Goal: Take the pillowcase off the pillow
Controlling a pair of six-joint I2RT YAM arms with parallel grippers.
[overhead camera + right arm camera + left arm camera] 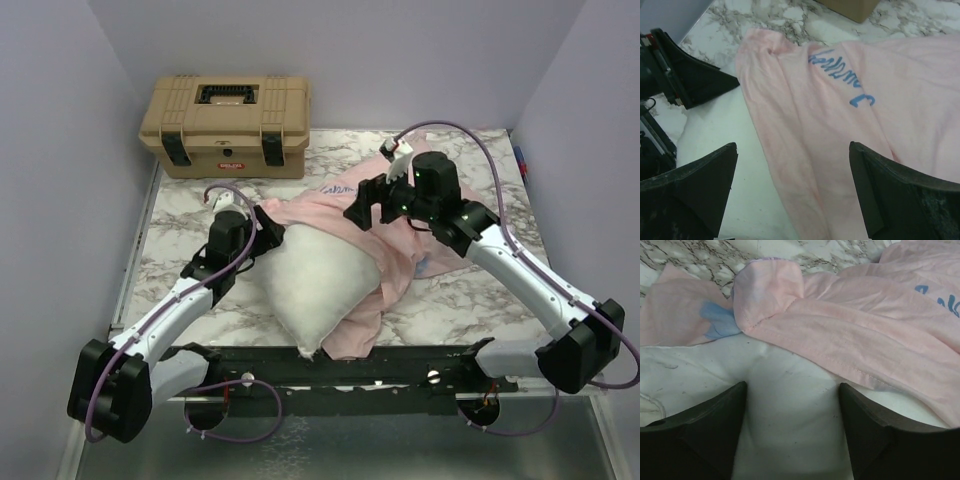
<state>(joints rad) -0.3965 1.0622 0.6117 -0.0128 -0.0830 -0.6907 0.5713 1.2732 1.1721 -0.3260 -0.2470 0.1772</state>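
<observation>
We see the pillow (318,285) lying in the middle of the marble-patterned desk (460,312), one corner pointing toward the arm bases. Its near and left part is bare white. The pillowcase (335,215) shows its pale pink inside, with blue print coming through in reverse. It is bunched over the pillow's far end and runs down the pillow's right side, where a fold lies on the desk near the front edge.

The left tool (792,386) sits at the pillow's far-left corner. Its jaws are spread wide with white pillow cloth between them, and the stitched hem of the pillowcase lies just beyond. It grips nothing, and we cannot tell whether it presses on the pillow.

The right tool (792,146) hangs over the pink fabric at the far end, jaws likewise wide and holding nothing. In the right wrist view the left tool shows at the upper left, beside the edge of the fabric.

A tan toolbox (228,122) stands at the desk's far-left corner, apart from the pillowcase.
</observation>
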